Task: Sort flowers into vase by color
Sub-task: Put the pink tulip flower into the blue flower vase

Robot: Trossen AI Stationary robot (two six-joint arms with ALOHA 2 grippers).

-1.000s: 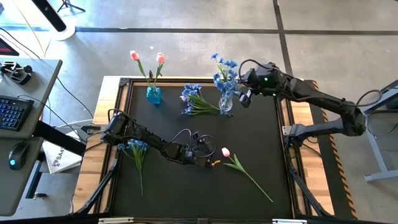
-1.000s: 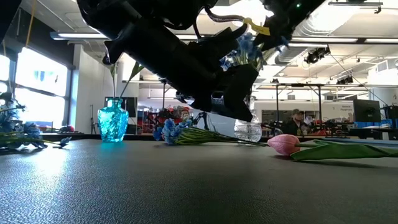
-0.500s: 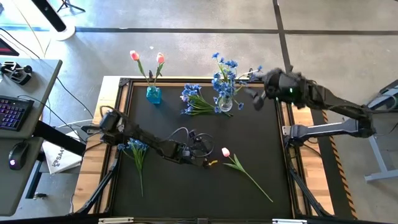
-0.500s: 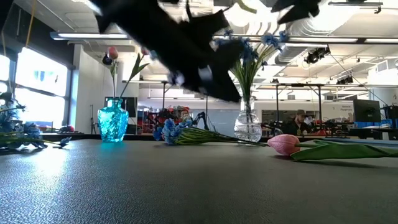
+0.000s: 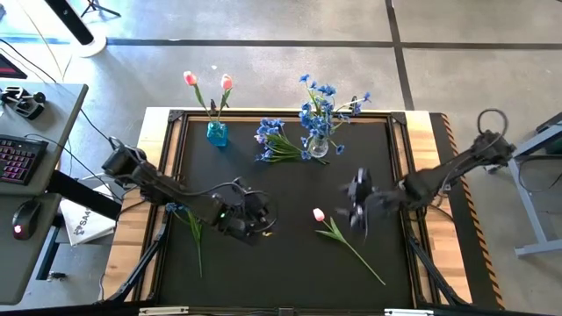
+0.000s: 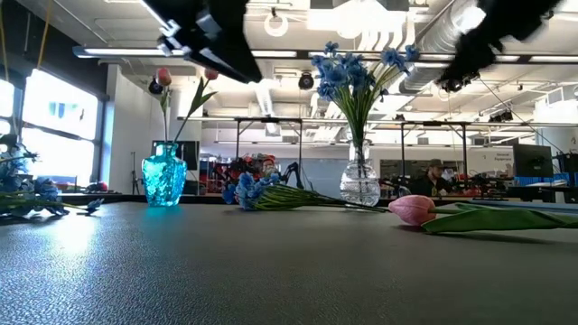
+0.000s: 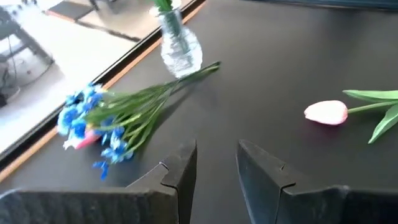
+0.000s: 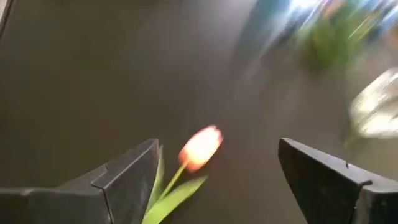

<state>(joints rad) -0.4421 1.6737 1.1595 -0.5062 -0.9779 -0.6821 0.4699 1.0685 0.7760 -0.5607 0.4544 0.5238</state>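
Having left the blue bunch in the clear vase (image 5: 318, 146) at the tabletop's far edge, the right gripper (image 5: 358, 204) now hangs wide open and empty over the loose tulip (image 5: 320, 214); that tulip belongs next in the teal vase (image 5: 217, 133). The left gripper (image 5: 248, 215), nearly closed and empty, has pulled back.

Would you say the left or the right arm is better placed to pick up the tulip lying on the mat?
Right, probably. The right gripper hovers open beside the loose tulip, which shows in its wrist view. The left gripper sits farther off, fingers nearly closed.
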